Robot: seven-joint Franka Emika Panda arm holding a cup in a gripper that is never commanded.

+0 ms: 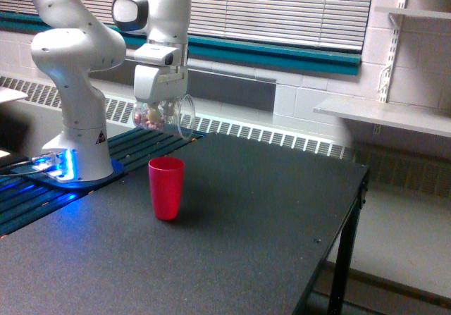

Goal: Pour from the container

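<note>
The container is a clear plastic cup lying almost on its side in the air, its open mouth facing the exterior view's right. Small reddish-brown and pale pieces rest inside it near its base. My gripper is shut on the container and hangs above and slightly behind the red cup. That opaque red cup stands upright on the dark table, its mouth open. No pieces show falling.
The arm's white base with a blue light stands at the table's left. A radiator runs along the back wall, with blinds above it. White shelves hang at the right. The table's edge drops off at the right.
</note>
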